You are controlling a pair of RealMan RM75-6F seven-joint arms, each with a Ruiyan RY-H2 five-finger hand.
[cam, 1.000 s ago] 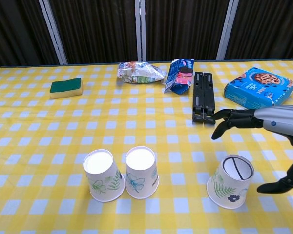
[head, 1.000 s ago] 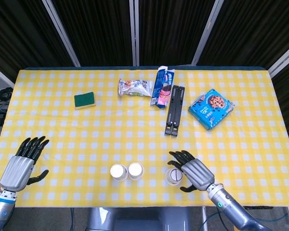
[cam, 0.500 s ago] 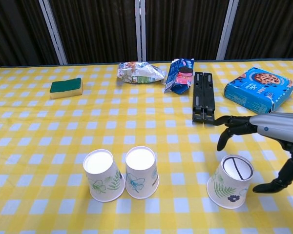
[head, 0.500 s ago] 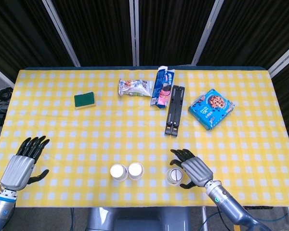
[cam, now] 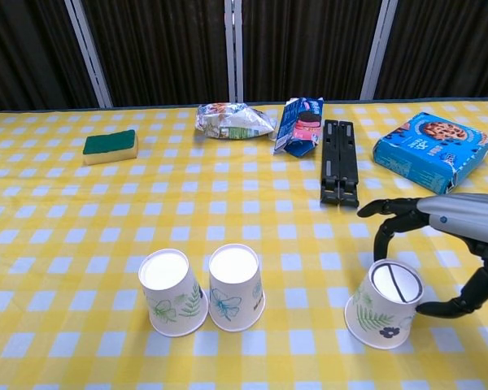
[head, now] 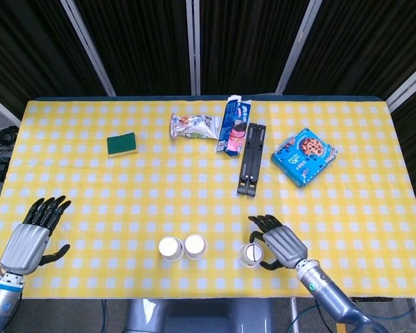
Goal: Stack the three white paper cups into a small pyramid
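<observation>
We cannot tell whether the right hand (cam: 439, 244) touches the tilted cup (cam: 384, 303); its fingers arch above the rim, and the chest view's edge cuts off the wrist beyond the cup. The left hand (head: 33, 232) appears only in the head view, forearm cut off. Lettering on the blue box (cam: 433, 146) is unreadable.

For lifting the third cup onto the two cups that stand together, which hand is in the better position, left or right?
The right hand. Its fingers arch over the lone cup, with the thumb beside it, though no grip is visible yet. The left hand hovers open near the table's left edge, far from every cup, including the pair.
</observation>
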